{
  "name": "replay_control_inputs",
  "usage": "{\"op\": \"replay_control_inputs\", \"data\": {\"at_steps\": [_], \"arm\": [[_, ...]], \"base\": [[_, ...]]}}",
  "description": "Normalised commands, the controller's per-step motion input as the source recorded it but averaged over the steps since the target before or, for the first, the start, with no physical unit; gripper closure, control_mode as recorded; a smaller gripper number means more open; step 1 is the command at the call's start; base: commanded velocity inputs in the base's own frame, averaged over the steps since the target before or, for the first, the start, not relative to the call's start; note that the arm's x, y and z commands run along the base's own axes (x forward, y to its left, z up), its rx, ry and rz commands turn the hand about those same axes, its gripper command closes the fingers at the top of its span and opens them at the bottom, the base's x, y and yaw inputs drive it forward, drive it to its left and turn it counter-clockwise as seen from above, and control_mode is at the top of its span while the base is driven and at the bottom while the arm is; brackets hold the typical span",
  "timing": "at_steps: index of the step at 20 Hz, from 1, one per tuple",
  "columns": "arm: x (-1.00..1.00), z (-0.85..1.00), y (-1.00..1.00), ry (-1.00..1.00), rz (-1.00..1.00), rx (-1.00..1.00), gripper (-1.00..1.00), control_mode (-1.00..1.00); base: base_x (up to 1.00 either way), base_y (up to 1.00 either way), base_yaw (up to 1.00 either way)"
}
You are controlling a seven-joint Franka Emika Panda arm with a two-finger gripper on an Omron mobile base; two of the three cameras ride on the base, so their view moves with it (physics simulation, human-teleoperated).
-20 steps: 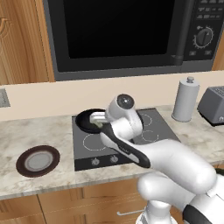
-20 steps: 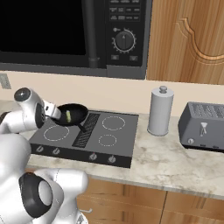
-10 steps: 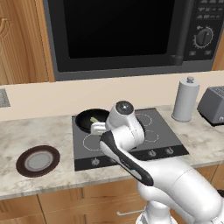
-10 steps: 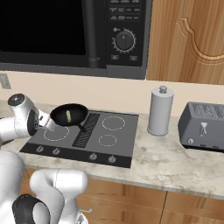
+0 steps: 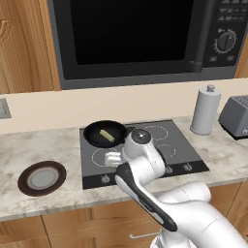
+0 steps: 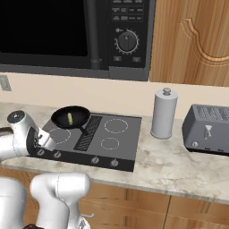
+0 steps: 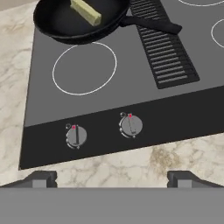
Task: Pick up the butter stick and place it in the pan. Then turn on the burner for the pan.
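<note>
The butter stick (image 7: 86, 12) lies inside the pan (image 7: 61, 24) on the cooktop's (image 7: 131, 83) back left burner. The gripper (image 7: 111, 178), fingers spread apart and empty, hovers before the cooktop's left knobs (image 7: 76, 135).

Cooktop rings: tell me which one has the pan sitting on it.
The rear left one. The black pan with the butter stick covers it, while the other three rings, like the front left ring, lie bare on the cooktop.
</note>
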Motion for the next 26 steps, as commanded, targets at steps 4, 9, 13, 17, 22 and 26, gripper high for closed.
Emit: {"op": "replay_control_inputs", "data": {"at_steps": [4, 9, 13, 17, 22, 26], "arm": [[-0.15, -0.15, -0.23, 0.17, 0.00, 0.06, -1.00, -1.00], [0.00, -0.21, -0.20, 0.15, 0.00, 0.02, -1.00, -1.00], [0.10, -0.25, -0.07, 0.14, 0.00, -0.03, -1.00, -1.00], [0.27, -0.18, -0.04, 0.12, 0.00, -0.07, -1.00, -1.00], [0.32, -0.16, -0.05, 0.11, 0.01, -0.07, -1.00, -1.00], [0.37, -0.19, 0.00, 0.10, 0.09, -0.02, -1.00, -1.00]], "base": [[0.00, 0.00, 0.00], [0.00, 0.00, 0.00], [0.00, 0.00, 0.00], [0.00, 0.00, 0.00], [0.00, 0.00, 0.00], [0.00, 0.00, 0.00]]}}
